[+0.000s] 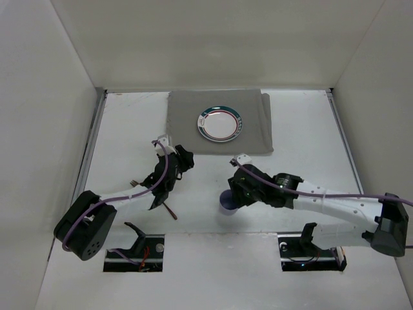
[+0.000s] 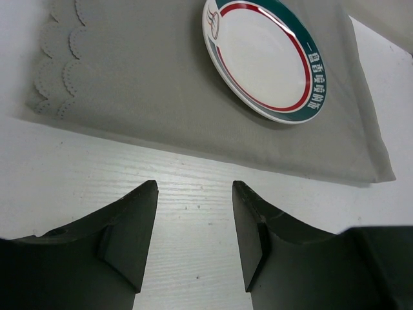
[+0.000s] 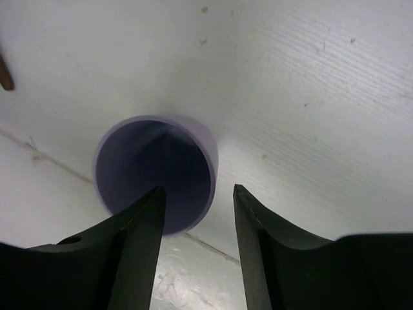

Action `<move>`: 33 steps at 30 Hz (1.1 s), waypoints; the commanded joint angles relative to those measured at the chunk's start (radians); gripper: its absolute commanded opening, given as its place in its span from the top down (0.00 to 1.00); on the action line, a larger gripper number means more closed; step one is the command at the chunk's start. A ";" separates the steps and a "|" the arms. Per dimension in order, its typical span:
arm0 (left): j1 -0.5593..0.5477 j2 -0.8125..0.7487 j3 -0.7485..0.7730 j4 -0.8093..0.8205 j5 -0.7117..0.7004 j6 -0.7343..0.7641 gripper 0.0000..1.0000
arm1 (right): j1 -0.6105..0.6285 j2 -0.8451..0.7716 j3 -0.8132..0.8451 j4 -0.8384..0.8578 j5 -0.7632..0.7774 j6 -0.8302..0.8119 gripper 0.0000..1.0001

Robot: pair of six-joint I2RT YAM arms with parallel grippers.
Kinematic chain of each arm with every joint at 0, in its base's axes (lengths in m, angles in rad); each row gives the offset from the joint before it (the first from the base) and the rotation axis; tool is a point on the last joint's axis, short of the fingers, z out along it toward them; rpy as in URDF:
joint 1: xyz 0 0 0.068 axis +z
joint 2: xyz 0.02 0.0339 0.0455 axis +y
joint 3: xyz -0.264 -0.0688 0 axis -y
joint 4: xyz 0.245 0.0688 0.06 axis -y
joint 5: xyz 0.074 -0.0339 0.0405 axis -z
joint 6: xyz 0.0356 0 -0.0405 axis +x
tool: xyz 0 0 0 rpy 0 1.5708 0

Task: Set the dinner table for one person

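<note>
The grey placemat point(image 1: 187, 126) has scalloped, dotted edging, the white plate point(image 1: 219, 124) red and teal rings, beside a lilac cup point(image 3: 155, 177) on the white dinner table point(image 1: 129, 123).

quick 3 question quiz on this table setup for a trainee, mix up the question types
1. True or false: the plate lies on the grey placemat.
2. The purple cup stands: A) on the placemat; B) on the bare dinner table, at the right gripper; C) on the plate.
3. Fill in: the left gripper is ___, with nothing between its fingers.
Key: 1 true; 2 B; 3 open.
</note>
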 commanded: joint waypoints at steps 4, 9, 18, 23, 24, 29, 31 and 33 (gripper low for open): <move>0.007 -0.018 0.018 0.025 0.000 -0.019 0.52 | 0.012 0.074 0.019 -0.012 0.014 -0.028 0.75; 0.008 -0.020 0.018 0.022 0.000 -0.023 0.52 | -0.072 0.016 0.138 0.101 0.129 -0.056 0.95; 0.004 -0.023 0.018 0.022 0.003 -0.025 0.52 | -0.572 0.379 0.529 0.381 0.051 -0.208 0.96; -0.002 -0.014 0.023 0.016 0.009 -0.032 0.52 | -0.705 0.696 0.907 0.306 0.060 -0.226 0.95; -0.004 -0.012 0.023 0.016 0.009 -0.032 0.52 | -0.728 0.755 0.983 0.266 0.061 -0.226 0.95; 0.007 -0.003 0.024 0.016 0.023 -0.045 0.52 | -0.805 0.951 1.218 0.131 0.046 -0.217 0.95; 0.011 0.005 0.026 0.016 0.026 -0.048 0.52 | -0.822 0.994 1.265 0.097 0.038 -0.219 0.95; 0.016 0.005 0.026 0.016 0.037 -0.055 0.52 | -0.839 1.040 1.317 0.053 0.026 -0.222 0.95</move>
